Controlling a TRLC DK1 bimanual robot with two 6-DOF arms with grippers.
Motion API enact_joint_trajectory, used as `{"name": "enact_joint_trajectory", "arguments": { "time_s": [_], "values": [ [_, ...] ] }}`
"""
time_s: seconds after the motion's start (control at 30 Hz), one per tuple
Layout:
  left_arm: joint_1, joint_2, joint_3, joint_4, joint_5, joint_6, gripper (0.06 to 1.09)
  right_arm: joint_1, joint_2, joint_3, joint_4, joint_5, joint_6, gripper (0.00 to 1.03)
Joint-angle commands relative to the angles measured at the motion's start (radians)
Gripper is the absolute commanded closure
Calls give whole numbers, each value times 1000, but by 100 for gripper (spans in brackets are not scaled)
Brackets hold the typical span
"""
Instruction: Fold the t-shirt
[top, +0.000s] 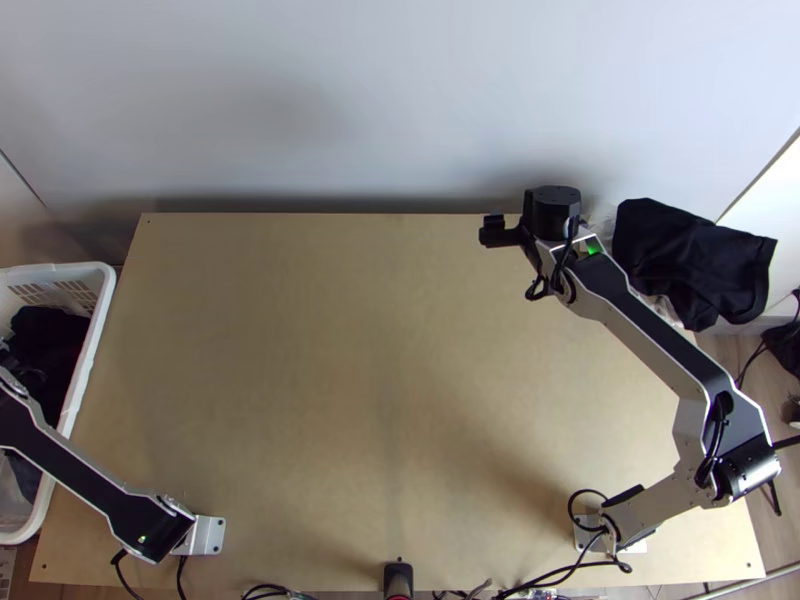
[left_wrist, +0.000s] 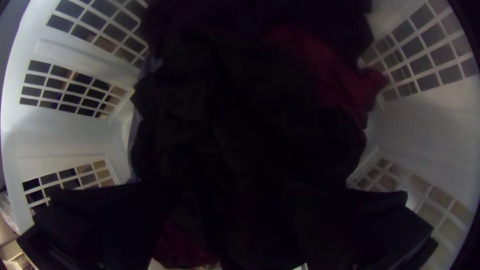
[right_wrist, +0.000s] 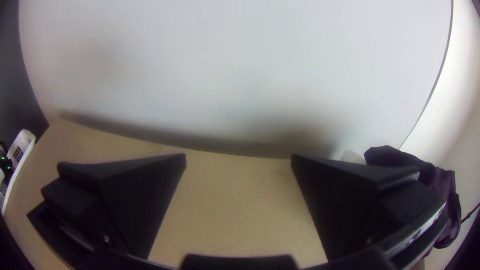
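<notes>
Left arm (top: 88, 478) and right arm (top: 655, 335): silver-grey links with black panels. Near the far edge of the table (top: 350, 380), black cylindrical housing (top: 555, 212), green patch (top: 594, 246); by the table's near edge, looped black cables (top: 588, 491), white base plate (top: 207, 536).

two robot arms (top: 660, 340) at one wooden table (top: 350, 350), with one white basket (top: 96, 335) of clothes (left_wrist: 335, 75) too jumbled to count and one dark cloth bundle (top: 690, 265).

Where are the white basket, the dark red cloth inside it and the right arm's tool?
White basket (left_wrist: 425, 120): left wrist view, on its solid side wall.
Dark red cloth (left_wrist: 330, 65): left wrist view, on its exposed upper surface.
Right tool (right_wrist: 239, 159): right wrist view, midway between its fingertips.
</notes>
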Motion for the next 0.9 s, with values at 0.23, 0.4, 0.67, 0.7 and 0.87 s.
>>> {"name": "enact_joint_trajectory", "arguments": {
  "time_s": [0.23, 0.4, 0.67, 0.7, 0.87],
  "values": [
    [-9, 80, 19, 3, -1, 76, 11, 8, 2, 22, -3, 26, -16, 5],
    [-1, 71, 20, 80, 0, 70, 90, 22, 2, 24, -1, 52, -36, 5],
    [2, 69, 34, 100, 14, 63, 105, 24, 2, 28, 4, 77, -51, 5],
    [0, 69, 34, 102, 14, 61, 105, 24, 2, 28, 5, 78, -53, 5],
    [2, 63, 34, 114, 11, 58, 105, 24, 2, 27, 5, 80, -56, 5]
  ]
}}
